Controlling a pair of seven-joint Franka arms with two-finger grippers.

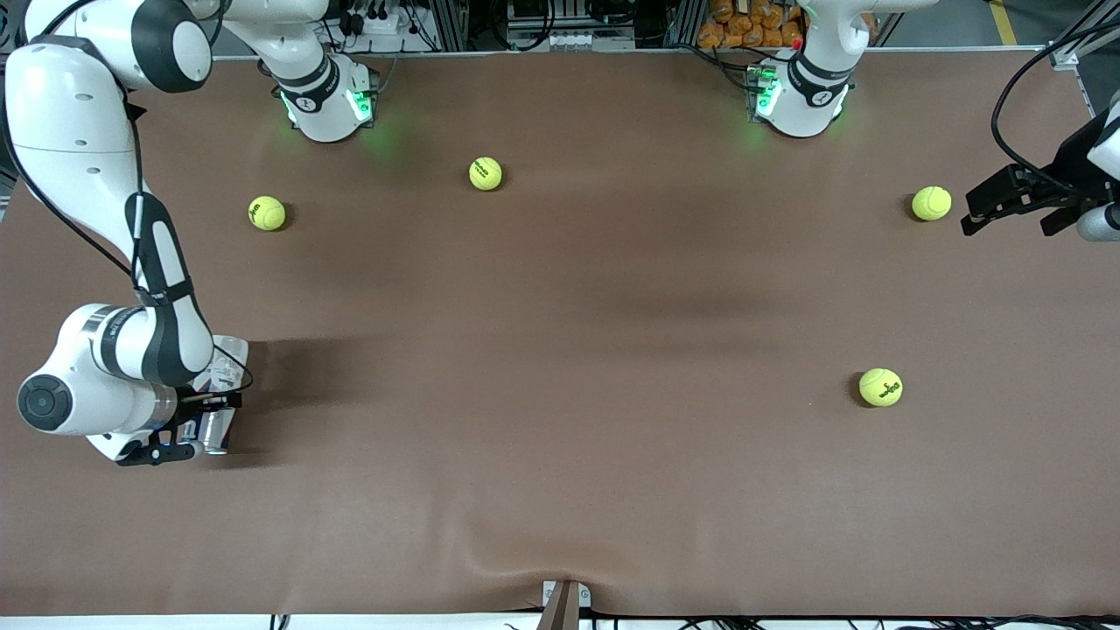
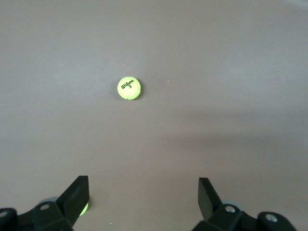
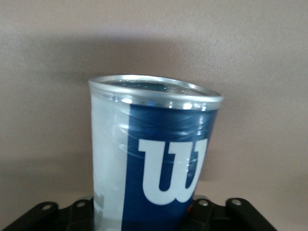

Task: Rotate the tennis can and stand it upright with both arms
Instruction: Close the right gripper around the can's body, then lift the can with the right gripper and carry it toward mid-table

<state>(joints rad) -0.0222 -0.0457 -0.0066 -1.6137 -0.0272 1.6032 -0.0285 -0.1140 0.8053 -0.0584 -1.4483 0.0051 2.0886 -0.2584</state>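
Well in from table's edge, tennis can [image 3: 154,159] in right gripper [image 1: 197,433].

You are looking at a robotics laboratory, not a home or a shop. Two white robot arms stand on a wide table [image 1: 560,490] covered with one plain brown sheet, and each base [image 1: 328,105] glows with green light. Along the edge where the bases stand, you can see metal frame profiles [image 1: 455,22], a power strip [image 1: 376,22] with plugs, and many black cables [image 1: 1015,96]. A pile of orange objects [image 1: 752,22] lies there too; you cannot tell what they are. Several yellow-green tennis balls [image 1: 880,387] lie well apart on the sheet, placed like test objects. Grey floor with a yellow line [image 1: 1004,19] shows at one corner.
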